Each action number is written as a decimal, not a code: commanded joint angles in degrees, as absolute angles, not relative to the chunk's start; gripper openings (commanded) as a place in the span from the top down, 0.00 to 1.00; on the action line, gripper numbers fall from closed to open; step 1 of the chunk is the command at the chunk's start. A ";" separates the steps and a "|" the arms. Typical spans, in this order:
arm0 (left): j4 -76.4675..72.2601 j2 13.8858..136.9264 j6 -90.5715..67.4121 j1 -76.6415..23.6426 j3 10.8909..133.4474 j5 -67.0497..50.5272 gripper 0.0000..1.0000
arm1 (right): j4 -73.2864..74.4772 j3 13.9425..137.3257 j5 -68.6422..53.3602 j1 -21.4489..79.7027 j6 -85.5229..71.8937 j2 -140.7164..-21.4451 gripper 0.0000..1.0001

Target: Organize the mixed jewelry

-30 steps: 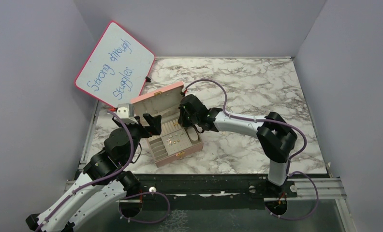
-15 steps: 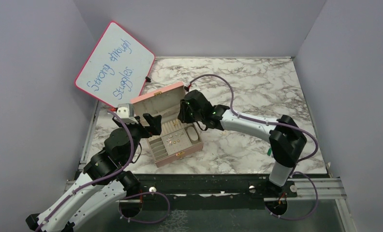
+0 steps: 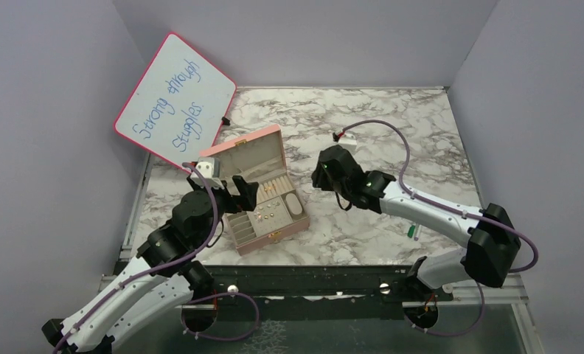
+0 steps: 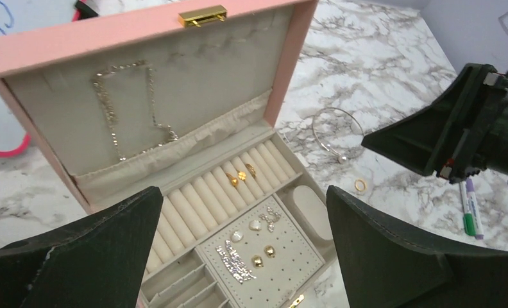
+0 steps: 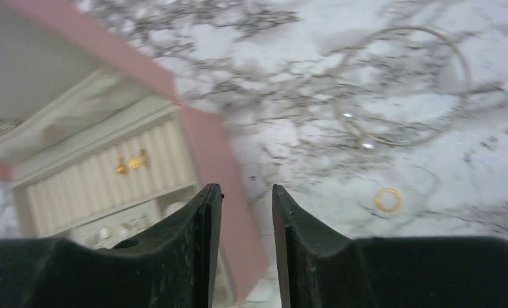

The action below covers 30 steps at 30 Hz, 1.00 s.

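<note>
— Which step are we on?

— Between picks, we judge. The left gripper [image 4: 244, 190] hovers over the open pink box [image 4: 110, 35] with its fingers spread wide and nothing in them. The right gripper [image 5: 245, 189] hangs just outside the box's right wall. Its fingers are only narrowly parted, and we see nothing between them.

— And the jewelry?

— Partly sorted. The seated rings [image 4: 242, 174] are tucked into the ring rolls, the studs [image 4: 259, 239] sit on the perforated pad, and a chain [image 4: 126, 109] hangs in the lid. Outside on the marble lie a loose ring [image 5: 387, 199] and a thin bangle [image 5: 402, 83], near each other.

— So what do we need next?

— We would send the right gripper down over the loose ring. It lies flat and is very thin, so the fingertips must straddle it close to the surface. We expect it could skid.

— And the setting?

— A white tabletop [image 3: 422, 147] with grey veining and plain lilac-grey walls on three sides. A pink-rimmed whiteboard [image 3: 175, 99] leans at the rear left, and a pen [image 4: 469, 208] lies near the loose ring.
</note>
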<state>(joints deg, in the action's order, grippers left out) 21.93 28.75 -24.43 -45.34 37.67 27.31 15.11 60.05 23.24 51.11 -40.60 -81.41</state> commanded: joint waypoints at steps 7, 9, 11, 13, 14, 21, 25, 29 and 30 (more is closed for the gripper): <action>16.17 34.88 -28.97 -45.08 36.93 15.73 0.01 | 22.56 51.67 21.29 38.32 -39.49 -84.14 0.61; 16.17 37.17 -29.91 -45.08 37.63 14.31 0.01 | 21.26 51.40 18.61 36.36 -35.68 -86.09 0.64; 16.05 39.10 -31.00 -45.04 38.02 13.38 0.01 | 20.36 51.66 15.84 34.66 -32.75 -88.25 0.68; 15.49 40.72 -31.89 -45.09 38.12 12.52 0.01 | 20.07 52.27 12.59 33.19 -30.66 -90.44 0.72; 15.13 41.34 -32.21 -45.02 38.11 12.02 0.01 | 19.79 52.41 11.26 32.80 -29.92 -91.26 0.73; 12.93 43.83 -33.31 -45.04 37.71 10.31 0.03 | 20.21 53.50 7.47 32.00 -26.56 -93.95 0.78; 12.40 44.46 -33.31 -45.07 37.78 10.28 0.03 | 20.65 53.58 5.69 31.91 -25.92 -94.22 0.80; 12.12 44.62 -33.40 -45.09 37.65 10.28 0.04 | 20.93 53.48 6.02 31.90 -26.18 -92.76 0.79; 12.03 44.57 -33.40 -45.09 37.56 10.28 0.03 | 20.93 53.50 6.10 31.90 -26.15 -92.30 0.79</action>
<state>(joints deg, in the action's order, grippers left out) 14.26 44.62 -32.84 -45.34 36.62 11.68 21.04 52.12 7.62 32.18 -27.09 -93.60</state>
